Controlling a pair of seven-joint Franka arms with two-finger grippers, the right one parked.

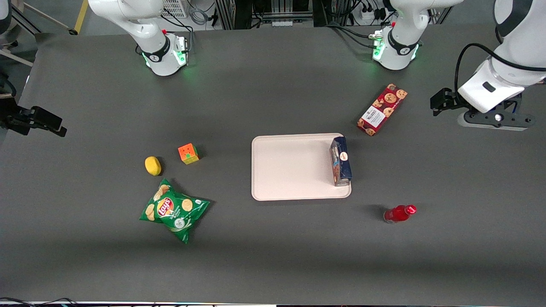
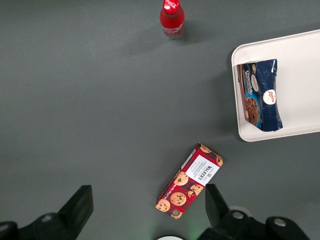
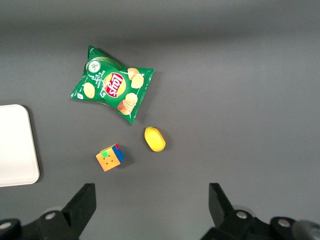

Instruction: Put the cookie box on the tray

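The navy-blue cookie box lies on the pale tray, along the rim at the working arm's end. The wrist view shows the cookie box resting by itself inside the tray's edge. My gripper hangs high above the table toward the working arm's end, well away from the tray. It is open, its fingers spread wide with nothing between them. In the wrist view my gripper is over bare table beside the red box.
A red cookie box lies between tray and gripper, farther from the front camera. A red bottle lies nearer the camera than the tray. Toward the parked arm's end are a chips bag, a lemon and a colour cube.
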